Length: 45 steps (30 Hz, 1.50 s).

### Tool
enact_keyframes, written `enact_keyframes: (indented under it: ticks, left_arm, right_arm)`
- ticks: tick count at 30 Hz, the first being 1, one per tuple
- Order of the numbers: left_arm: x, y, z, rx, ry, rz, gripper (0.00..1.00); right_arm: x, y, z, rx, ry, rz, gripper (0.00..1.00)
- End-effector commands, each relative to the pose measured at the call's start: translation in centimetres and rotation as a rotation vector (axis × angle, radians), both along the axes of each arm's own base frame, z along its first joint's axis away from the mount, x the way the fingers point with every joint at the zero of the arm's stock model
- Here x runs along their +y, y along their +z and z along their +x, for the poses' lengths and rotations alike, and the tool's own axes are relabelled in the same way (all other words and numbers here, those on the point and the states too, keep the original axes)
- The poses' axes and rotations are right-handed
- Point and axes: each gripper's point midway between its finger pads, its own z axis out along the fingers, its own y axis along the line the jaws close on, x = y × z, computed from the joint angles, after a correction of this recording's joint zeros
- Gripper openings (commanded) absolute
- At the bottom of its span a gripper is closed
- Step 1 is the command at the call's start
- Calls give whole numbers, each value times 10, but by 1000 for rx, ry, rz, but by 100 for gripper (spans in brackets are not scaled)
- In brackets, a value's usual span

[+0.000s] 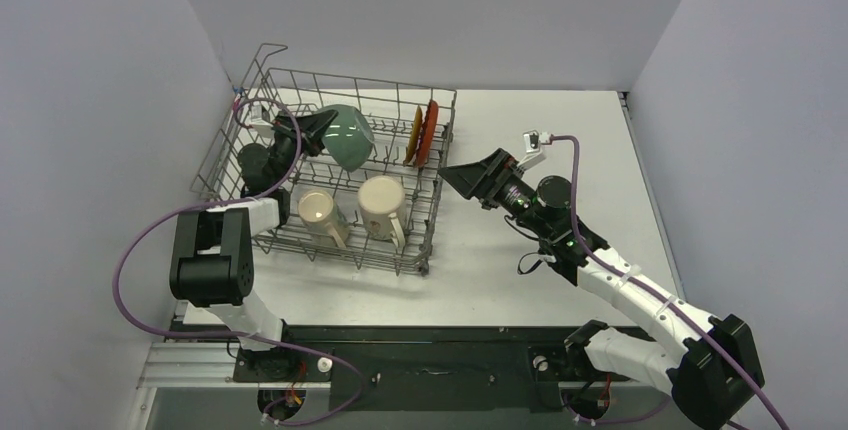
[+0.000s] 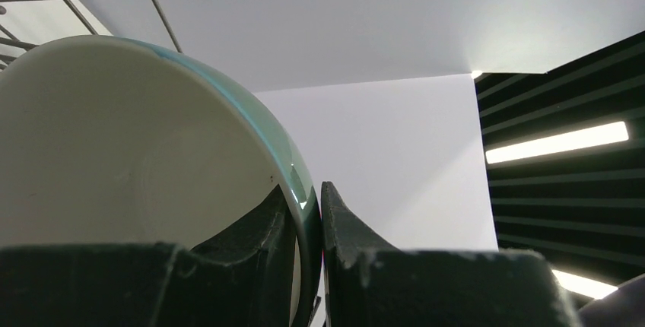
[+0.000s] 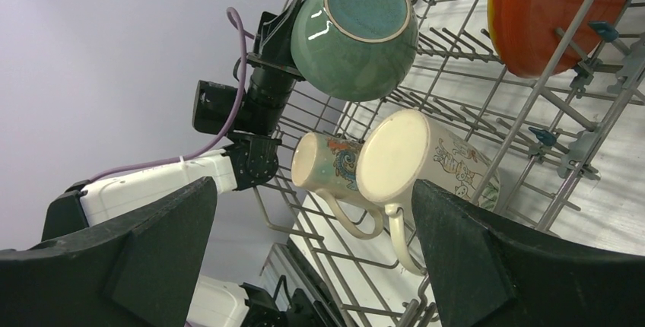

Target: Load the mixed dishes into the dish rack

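The grey wire dish rack point(image 1: 355, 82) stands at the back left. My left gripper point(image 1: 318, 133) is inside it, shut on the rim of the bowl point(image 1: 350, 136), white inside and green outside, held tilted above the tines. In the left wrist view the fingers point(image 2: 306, 198) pinch the bowl's rim point(image 2: 114, 152). Two cream mugs lie in the rack's front, one with a teal pattern point(image 1: 318, 212), one plain-based point(image 1: 382, 205). The red plate point(image 1: 431, 127) and yellow saucer point(image 1: 412, 138) stand on edge at the rack's right end. My right gripper point(image 1: 462, 175) is open and empty, just right of the rack.
The right wrist view looks into the rack point(image 3: 532, 99) past the open right gripper point(image 3: 313, 186): the bowl point(image 3: 354, 34), both mugs point(image 3: 327, 163) point(image 3: 414, 156) and the red plate point(image 3: 555, 15). The white table point(image 1: 560, 120) extends right of the rack. Walls close in on three sides.
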Motion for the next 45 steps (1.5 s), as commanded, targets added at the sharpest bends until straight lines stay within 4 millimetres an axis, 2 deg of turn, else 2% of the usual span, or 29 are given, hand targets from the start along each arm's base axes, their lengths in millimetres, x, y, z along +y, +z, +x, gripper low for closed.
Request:
enact_keyframes:
  ticks: [1,5,7,11,12,13,14,15,16,17,18,19,20,21,22,23,24,25,26,27,28,29,30,32,35,39,42,45]
  left_arm:
    - [-1,28,-15,-156,-8,43,0]
    - [-6,37,-12,-172,-11,159,0]
    - [-7,48,-14,-196,-11,203,0]
    - [-13,79,-23,-275,-24,261,0]
    - [-14,89,-24,-306,-26,278,0]
    - [-16,92,-28,-298,-41,290,0]
    - [-18,108,-32,-347,-32,330,0]
    - [-22,107,-29,-296,-44,355,0]
    - [-23,95,-29,-222,-46,412,0]
    - [-28,105,-29,-214,-28,446,0]
    - [-38,93,-36,-151,-47,515,0]
    - [-34,101,-33,-125,23,541,0]
    - [-42,96,-44,-66,19,570,0]
    - [-37,101,-42,-36,91,572,0]
    - [-51,106,-56,-13,76,547,0]
    - [-48,107,-55,19,128,537,0]
    - [-62,108,-68,57,105,509,0]
    - [-61,110,-67,89,149,488,0]
    - [-71,107,-72,138,141,450,0]
    - [-77,109,-75,156,130,429,0]
    - [-92,104,-79,205,103,395,0]
    - [-98,108,-81,218,91,363,0]
    - [-111,105,-82,223,74,362,0]
    - [-122,105,-81,233,83,356,0]
    - [-126,105,-82,255,110,326,0]
    - [-119,107,-84,270,170,267,0]
    - [-118,114,-84,285,173,212,0]
    - [-128,116,-85,319,142,129,0]
  right_arm:
    - [1,20,0,-62,10,42,94]
    - [2,18,1,-62,13,35,94]
    - [1,14,2,-57,7,10,94]
    - [3,5,6,-52,-2,-54,94]
    - [5,8,6,-70,3,-73,94]
    - [5,-2,9,-45,-7,-116,94]
    - [9,3,8,-79,-3,-160,94]
    - [5,-12,12,-42,-32,-231,94]
    - [10,4,11,-105,-30,-277,94]
    - [4,-13,14,-71,-71,-362,94]
    - [4,-6,18,-117,-114,-437,94]
    - [8,-4,11,-127,-104,-495,94]
    - [3,-5,16,-155,-151,-570,94]
    - [8,1,10,-200,-137,-621,93]
    - [5,2,14,-211,-180,-661,93]
    - [11,10,8,-258,-172,-693,93]
    - [11,11,11,-270,-198,-726,92]
    - [19,19,4,-312,-182,-751,92]
    - [20,19,5,-323,-206,-779,91]
    - [31,27,-4,-367,-186,-795,91]
    - [31,29,-3,-378,-215,-814,91]
    - [40,33,-13,-408,-199,-822,90]
    - [41,35,-12,-412,-228,-830,90]
    - [48,39,-21,-435,-240,-832,90]
    - [49,30,-32,-452,-281,-880,90]
    - [39,15,-33,-463,-382,-1008,89]
    - [43,5,-33,-477,-404,-1083,88]
    - [38,-1,-32,-481,-482,-1181,88]
